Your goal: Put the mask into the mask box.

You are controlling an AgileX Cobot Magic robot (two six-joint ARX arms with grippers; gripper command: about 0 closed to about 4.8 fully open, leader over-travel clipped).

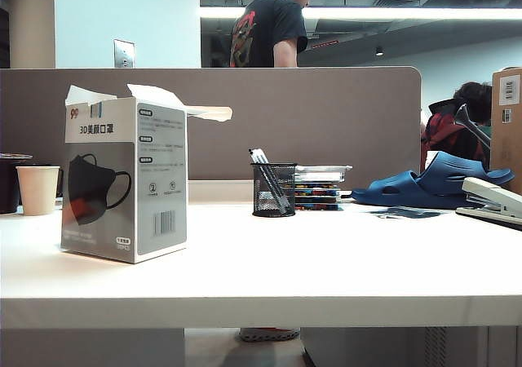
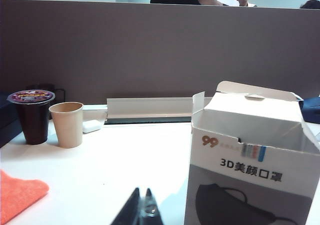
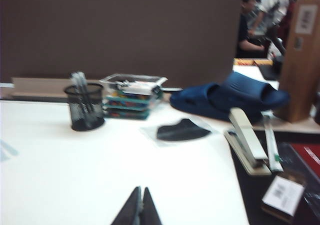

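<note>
The mask box [image 1: 124,189], a tall grey-and-white carton with a printed black mask, stands on the left of the white table with its top flaps open. In the left wrist view the mask box [image 2: 250,157] is close by, and my left gripper [image 2: 142,191] is shut and empty just beside its lower corner. The mask [image 3: 182,130], flat and black in a clear wrapper, lies on the table in front of the blue slippers [image 3: 227,100]; in the exterior view the mask [image 1: 405,213] is a thin dark patch. My right gripper [image 3: 140,189] is shut and empty, well short of the mask. Neither gripper shows in the exterior view.
A paper cup [image 2: 67,124], a lidded dark cup [image 2: 33,116] and an orange cloth [image 2: 17,195] sit left of the box. A mesh pen holder [image 1: 273,189], stacked clear boxes [image 1: 320,186], a stapler [image 3: 247,141] and a brown carton [image 3: 300,60] stand to the right. A partition [image 1: 326,114] backs the table.
</note>
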